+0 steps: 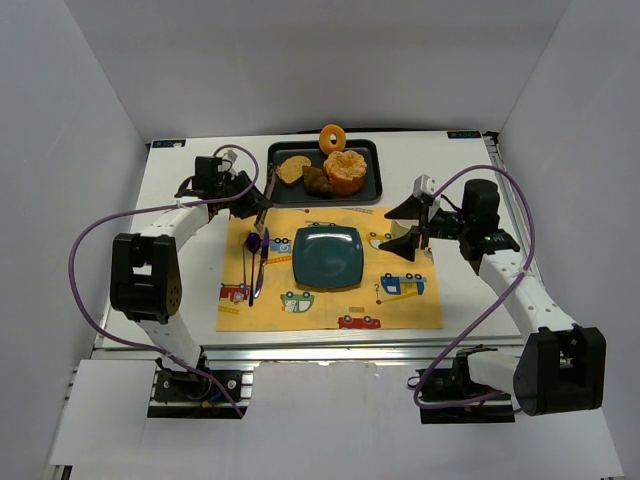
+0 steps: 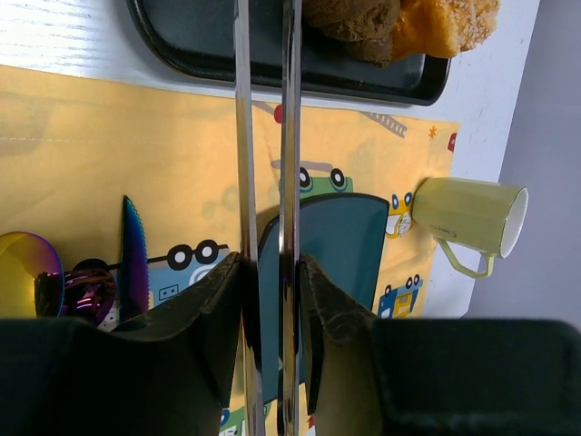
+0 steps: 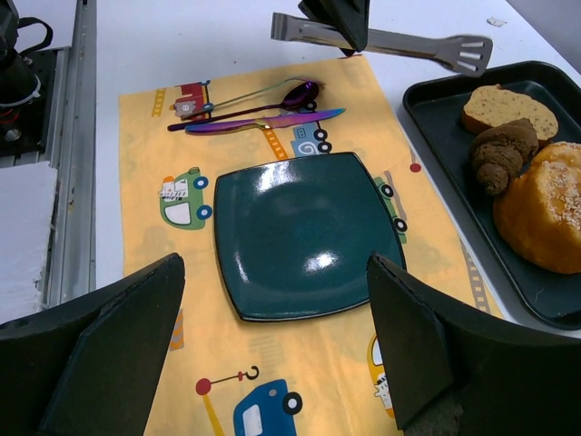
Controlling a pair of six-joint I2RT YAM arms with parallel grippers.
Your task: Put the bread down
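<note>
White table [image 1: 430, 150]. Yellow car-print placemat [image 1: 330, 305] under plate. Black tray [image 1: 377, 170] beyond plate, at far table edge. Teal square plate [image 1: 327, 256], nothing on it. Right gripper [image 1: 408, 227] right of plate, spread wide, holding nothing. Left gripper [image 2: 270, 272] left of and beyond plate, clamped on metal tongs [image 3: 381, 38], tips reaching toward tray. Bread [image 3: 508, 111] on tray, beyond plate, just beside dark pastry [image 3: 502, 150]. Judged light, fairly stiff, crust crumbly. Pinch gently across flat faces near middle, from side away from pastry.
</note>
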